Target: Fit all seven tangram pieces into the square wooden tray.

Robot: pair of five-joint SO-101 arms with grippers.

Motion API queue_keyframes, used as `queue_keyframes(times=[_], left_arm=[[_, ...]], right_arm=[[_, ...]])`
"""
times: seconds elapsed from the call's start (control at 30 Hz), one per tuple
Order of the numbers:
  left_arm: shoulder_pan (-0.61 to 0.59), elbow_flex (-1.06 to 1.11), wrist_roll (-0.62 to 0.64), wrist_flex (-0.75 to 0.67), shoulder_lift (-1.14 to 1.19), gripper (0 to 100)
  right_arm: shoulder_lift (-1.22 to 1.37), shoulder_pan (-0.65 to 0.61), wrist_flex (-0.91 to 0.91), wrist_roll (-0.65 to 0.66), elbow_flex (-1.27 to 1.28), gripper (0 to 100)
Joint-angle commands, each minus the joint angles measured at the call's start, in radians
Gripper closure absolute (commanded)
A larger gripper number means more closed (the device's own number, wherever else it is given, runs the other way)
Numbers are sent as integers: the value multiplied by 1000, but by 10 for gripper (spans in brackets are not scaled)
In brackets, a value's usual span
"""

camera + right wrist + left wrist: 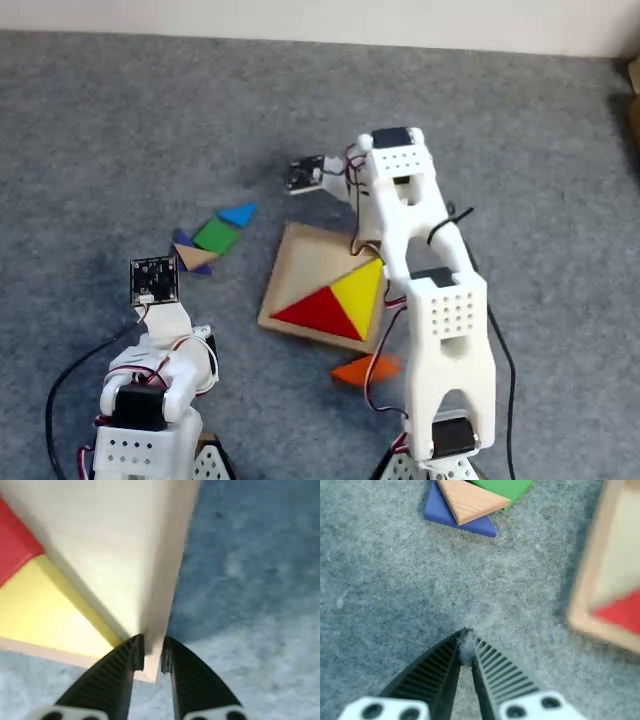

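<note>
The square wooden tray (300, 262) lies mid-table holding a red triangle (318, 308) and a yellow triangle (360, 290). My right gripper (151, 647) straddles the tray's rim (167, 580) at the corner by the yellow triangle (45, 610), shut on that wall. To the left lie a light blue triangle (238, 214), a green square (216, 236), a tan triangle (195, 256) and a dark blue piece (185, 240). An orange piece (355, 372) rests in front of the tray. My left gripper (466, 637) is shut and empty above the carpet, short of the tan triangle (470, 500).
Grey carpet (120, 130) covers the table. The right arm (420, 260) stretches over the tray's right edge and hides part of it. The left arm (150, 390) sits folded at the near left. The tray's corner (585, 615) shows in the left wrist view.
</note>
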Motion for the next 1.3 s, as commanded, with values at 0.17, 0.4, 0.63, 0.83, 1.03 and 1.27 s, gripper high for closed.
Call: queue_keyframes(times=[0.17,0.4,0.63,0.83,1.03,1.27], left_arm=[[-7,19,-6,5,-4,995],[-7,19,-6,5,-4,995],[-7,19,-6,5,-4,995],[-7,19,-6,5,-4,995],[-7,19,-6,5,-4,995],[-7,19,-6,5,-4,995]], right_arm=[[-134,31,48,-196,-54,993],[-133,-19,-73,-265,-54,993],[-142,-65,-220,-451,-54,875],[-196,-74,-213,-571,-101,764],[-351,-87,33,-572,-107,764],[-564,-91,196,-680,10,764]])
